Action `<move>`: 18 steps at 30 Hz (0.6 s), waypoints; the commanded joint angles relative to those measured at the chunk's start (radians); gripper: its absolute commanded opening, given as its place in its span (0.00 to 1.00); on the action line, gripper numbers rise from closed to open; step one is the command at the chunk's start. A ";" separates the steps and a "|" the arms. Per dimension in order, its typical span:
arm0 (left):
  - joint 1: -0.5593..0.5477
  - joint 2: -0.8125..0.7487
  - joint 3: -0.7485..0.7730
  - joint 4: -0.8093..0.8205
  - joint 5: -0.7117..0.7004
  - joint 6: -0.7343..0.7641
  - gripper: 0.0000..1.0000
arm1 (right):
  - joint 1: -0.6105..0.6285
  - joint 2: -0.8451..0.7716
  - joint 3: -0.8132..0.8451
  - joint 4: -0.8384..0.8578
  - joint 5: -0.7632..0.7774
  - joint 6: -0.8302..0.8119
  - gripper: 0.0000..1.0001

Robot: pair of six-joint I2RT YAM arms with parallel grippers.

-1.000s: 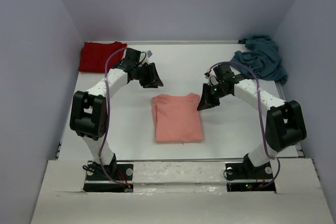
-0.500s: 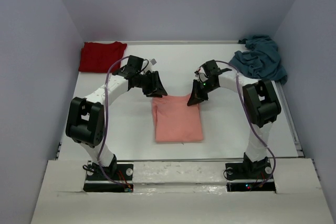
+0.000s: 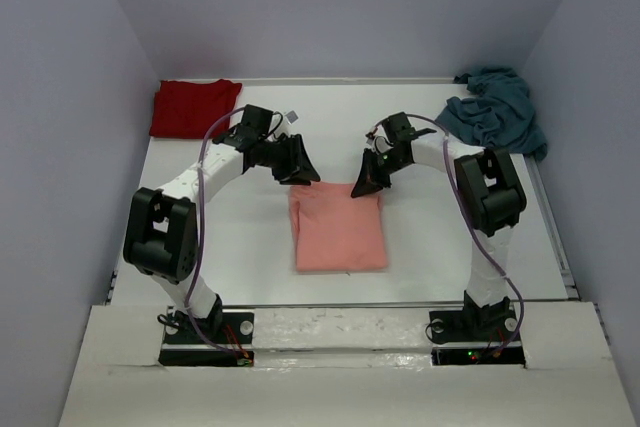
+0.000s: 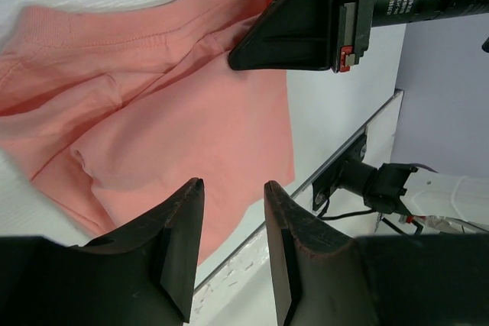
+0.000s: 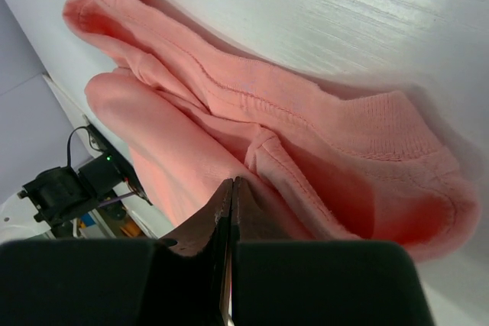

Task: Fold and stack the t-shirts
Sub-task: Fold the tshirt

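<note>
The salmon-pink t-shirt (image 3: 338, 232) lies folded in a rectangle at the table's middle; it also shows in the left wrist view (image 4: 176, 104) and the right wrist view (image 5: 306, 112). My left gripper (image 3: 300, 175) is open and empty (image 4: 233, 185), well above the shirt's far left corner. My right gripper (image 3: 362, 187) is shut (image 5: 231, 181), its tips down at the rumpled collar edge at the far right corner; no cloth shows between the jaws. The dark red t-shirt (image 3: 193, 107) lies folded at the far left. The teal-blue t-shirt (image 3: 497, 112) is crumpled at the far right.
The white table (image 3: 450, 237) is boxed in by grey walls on three sides. The right gripper's body (image 4: 306, 28) hangs close across from my left one over the shirt's far edge. The arm bases stand at the near edge.
My right gripper has swung left and in to the pink shirt's far right corner. My left gripper has shifted slightly right and nearer, to the far left corner.
</note>
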State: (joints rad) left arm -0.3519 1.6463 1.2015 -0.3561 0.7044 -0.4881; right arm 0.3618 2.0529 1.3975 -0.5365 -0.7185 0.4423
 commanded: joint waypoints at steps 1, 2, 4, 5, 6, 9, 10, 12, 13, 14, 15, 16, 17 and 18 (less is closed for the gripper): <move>-0.018 -0.026 -0.003 -0.009 0.038 -0.024 0.46 | 0.006 -0.016 0.003 0.041 -0.047 -0.001 0.00; -0.021 -0.028 -0.003 -0.010 0.040 -0.026 0.46 | 0.006 -0.022 0.001 0.040 -0.050 0.001 0.00; -0.032 -0.032 -0.005 -0.011 0.035 -0.035 0.46 | 0.006 -0.042 -0.002 0.040 -0.061 0.004 0.00; -0.035 -0.036 -0.008 -0.011 0.030 -0.037 0.46 | 0.006 -0.049 -0.008 0.041 -0.061 0.004 0.00; -0.045 -0.037 -0.011 -0.006 0.030 -0.043 0.46 | 0.006 -0.063 -0.009 0.041 -0.064 0.004 0.00; -0.056 -0.045 -0.025 0.008 0.032 -0.055 0.46 | 0.006 -0.080 -0.020 0.043 -0.070 0.009 0.00; -0.065 -0.046 -0.032 0.011 0.035 -0.063 0.46 | 0.006 -0.091 -0.022 0.044 -0.079 0.012 0.00; -0.073 -0.045 -0.037 0.017 0.041 -0.067 0.46 | 0.006 -0.096 -0.028 0.047 -0.110 0.025 0.00; -0.078 -0.043 -0.040 0.017 0.043 -0.067 0.46 | 0.006 -0.105 -0.038 0.058 -0.148 0.045 0.00; -0.084 -0.042 -0.042 0.017 0.043 -0.069 0.46 | 0.006 -0.112 -0.048 0.069 -0.168 0.058 0.00; -0.085 -0.042 -0.043 0.019 0.040 -0.069 0.46 | 0.006 -0.122 -0.055 0.082 -0.186 0.070 0.00; -0.088 -0.042 -0.045 0.020 0.038 -0.070 0.46 | 0.006 -0.129 -0.064 0.107 -0.218 0.097 0.00; -0.088 -0.042 -0.051 0.023 0.035 -0.073 0.46 | 0.006 -0.138 -0.083 0.119 -0.231 0.107 0.00; -0.088 -0.040 -0.060 0.032 0.037 -0.075 0.46 | 0.006 -0.139 -0.092 0.142 -0.260 0.128 0.00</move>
State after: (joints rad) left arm -0.4328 1.6459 1.1610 -0.3447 0.7071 -0.5438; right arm 0.3618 1.9743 1.3342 -0.4873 -0.8558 0.4976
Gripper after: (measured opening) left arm 0.462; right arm 0.010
